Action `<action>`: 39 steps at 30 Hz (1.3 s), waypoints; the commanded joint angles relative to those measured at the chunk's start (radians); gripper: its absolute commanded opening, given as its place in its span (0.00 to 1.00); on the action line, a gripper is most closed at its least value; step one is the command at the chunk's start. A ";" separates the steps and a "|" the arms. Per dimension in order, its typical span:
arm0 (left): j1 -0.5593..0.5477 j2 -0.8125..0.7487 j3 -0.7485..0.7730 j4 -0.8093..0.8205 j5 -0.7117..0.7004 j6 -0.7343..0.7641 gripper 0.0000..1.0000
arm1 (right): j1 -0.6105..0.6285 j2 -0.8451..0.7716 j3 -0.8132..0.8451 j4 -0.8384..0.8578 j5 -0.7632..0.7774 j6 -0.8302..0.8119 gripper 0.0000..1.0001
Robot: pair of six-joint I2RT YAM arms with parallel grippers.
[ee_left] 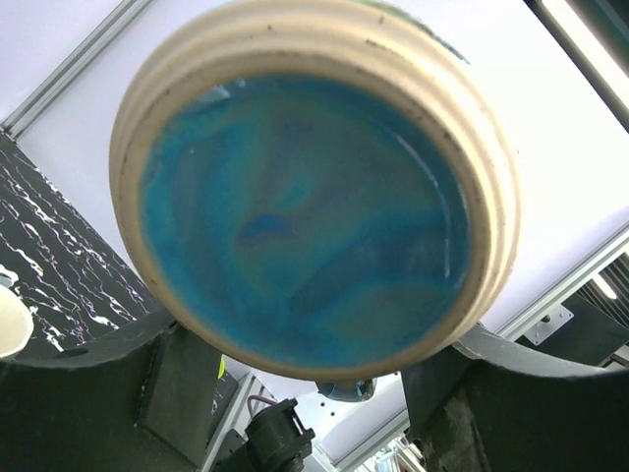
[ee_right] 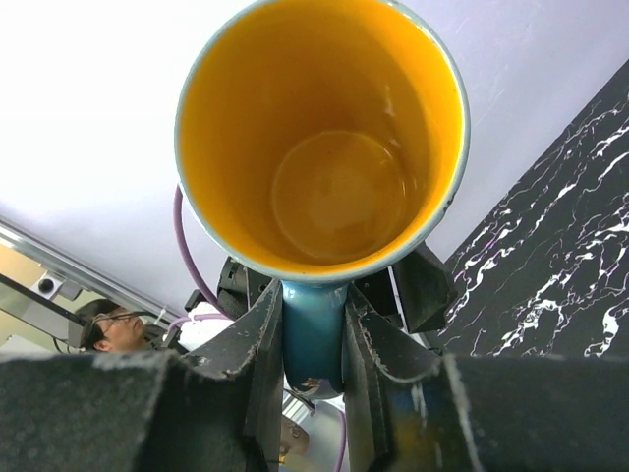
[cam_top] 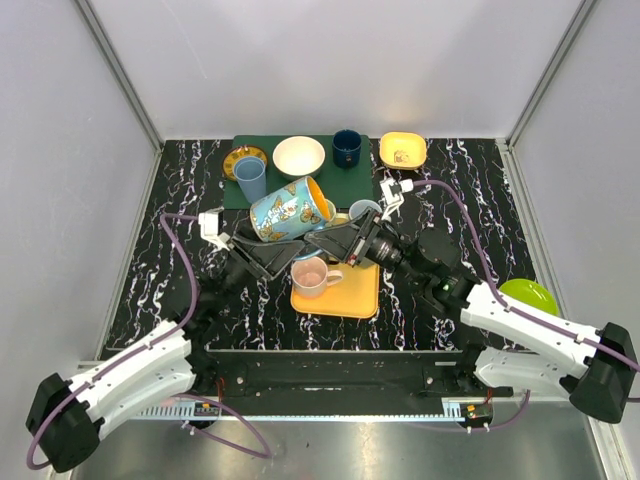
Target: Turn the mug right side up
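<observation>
Black table [cam_top: 480,200] with white streaks and plain white walls [cam_top: 330,60] are all around us. Our right gripper [ee_right: 313,317] has its two fingers [ee_right: 257,344] squeezed shut on the handle [ee_right: 313,349] of the mug [cam_top: 285,210], one finger on each side, so the mug cannot slip or spin. Our left gripper [ee_left: 305,379] is at the other end. Its fingers [ee_left: 88,393] stand wide apart, one on each side of the mug's handle, and we cannot tell if they press on it. We think that gripper is there to take over the mug by its handle. The mug is up in the air between our two arms, lying on its side, its orange mouth toward our right and its bottom toward our left. So we think the job is about half done: the mug is not upside down, and it is not standing yet. Below it lies a yellow tray [cam_top: 350,298] with a pink cup [cam_top: 312,275] on it, so the mug needs a spot beside that cup, not on top of it. Farther back a green mat [cam_top: 355,182] holds a white bowl [cam_top: 299,155] and a dark blue cup [cam_top: 347,147], well out of our way
</observation>
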 commanded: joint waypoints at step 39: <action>0.011 -0.127 0.096 -0.065 -0.021 0.123 0.00 | 0.005 -0.138 0.052 -0.252 -0.069 -0.194 0.66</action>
